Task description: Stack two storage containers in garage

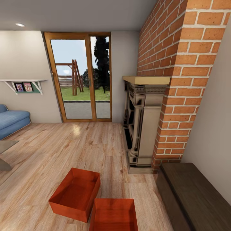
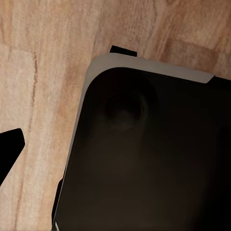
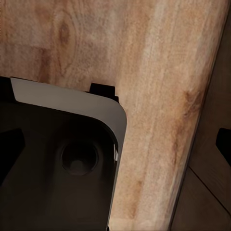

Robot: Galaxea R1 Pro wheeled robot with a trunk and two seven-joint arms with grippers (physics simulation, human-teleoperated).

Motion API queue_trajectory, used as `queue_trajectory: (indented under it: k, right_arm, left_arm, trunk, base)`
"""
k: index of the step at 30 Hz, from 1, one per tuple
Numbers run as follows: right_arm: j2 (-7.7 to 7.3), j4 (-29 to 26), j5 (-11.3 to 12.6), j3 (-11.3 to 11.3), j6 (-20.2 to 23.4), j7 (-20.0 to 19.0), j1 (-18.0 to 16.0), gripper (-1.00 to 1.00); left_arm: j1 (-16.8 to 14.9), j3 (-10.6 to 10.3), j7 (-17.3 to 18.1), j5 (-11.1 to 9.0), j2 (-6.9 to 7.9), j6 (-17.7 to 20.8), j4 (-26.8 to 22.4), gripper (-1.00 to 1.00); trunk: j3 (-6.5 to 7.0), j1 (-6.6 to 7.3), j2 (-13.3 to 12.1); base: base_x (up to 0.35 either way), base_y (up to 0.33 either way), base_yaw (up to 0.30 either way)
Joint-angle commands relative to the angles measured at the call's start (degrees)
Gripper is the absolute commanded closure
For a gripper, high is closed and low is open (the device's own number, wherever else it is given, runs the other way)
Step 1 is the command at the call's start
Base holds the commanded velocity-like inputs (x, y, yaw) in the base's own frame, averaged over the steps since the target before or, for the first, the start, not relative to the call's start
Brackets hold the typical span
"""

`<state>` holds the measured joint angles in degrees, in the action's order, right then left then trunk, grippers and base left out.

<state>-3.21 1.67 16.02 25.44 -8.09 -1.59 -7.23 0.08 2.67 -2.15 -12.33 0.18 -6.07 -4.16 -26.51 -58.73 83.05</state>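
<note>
Two red-orange storage containers (image 1: 75,194) (image 1: 114,214) sit empty and open side by side, corners nearly touching, on the light wood-plank floor (image 1: 64,144) of a living room, in front of a brick fireplace (image 1: 166,80). A glass door (image 1: 80,77) and a blue sofa (image 1: 11,122) stand beyond. No readable writing shows, and I cannot tell whether either end effector is spread or closed.

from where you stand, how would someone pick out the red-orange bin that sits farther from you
Start at the tall brick fireplace on the right, then look down across the light wood-plank floor toward its left. Two shallow, lidless red-orange rectangular bins lie there with corners close together. The farther bin is the left one, seen whole and turned at an angle, while the nearer bin is cut by the picture's bottom edge.
</note>
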Motion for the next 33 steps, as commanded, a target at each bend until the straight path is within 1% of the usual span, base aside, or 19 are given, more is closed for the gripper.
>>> queue_trajectory:
  k: [1, 9, 26, 33]
  right_arm:
    - [0.03, 0.2, 0.6, 0.5, -0.3, -0.2, -0.1, -1.00]
    - [-0.05, 0.2, 0.4, 0.6, -0.3, -0.2, -0.1, -1.00]
    - [-0.39, 0.2, -1.1, 0.7, -0.3, -0.9, -0.1, -1.00]
    - [-0.56, 0.2, -1.5, 0.6, -0.2, -0.1, -0.1, -1.00]
  left_arm:
    - [0.0, 0.2, 0.0, -0.1, -0.01, -0.1, -0.1, -1.00]
    - [0.0, 0.2, 0.0, -0.1, -0.04, -0.1, -0.1, -1.00]
    - [0.0, 0.2, 0.0, -0.1, -0.01, -0.1, -0.1, -1.00]
    - [0.0, 0.1, 0.2, 0.0, -0.04, -0.1, -0.1, -1.00]
  trunk:
    - [-0.05, 0.00, 0.0]
    - [-0.24, 0.00, 0.0]
    - [-1.76, 0.00, 0.0]
    - [-2.41, 0.00, 0.0]
  base:
    - [0.000, 0.000, 0.000]
    - [0.000, 0.000, 0.000]
    - [0.000, 0.000, 0.000]
    - [0.000, 0.000, 0.000]
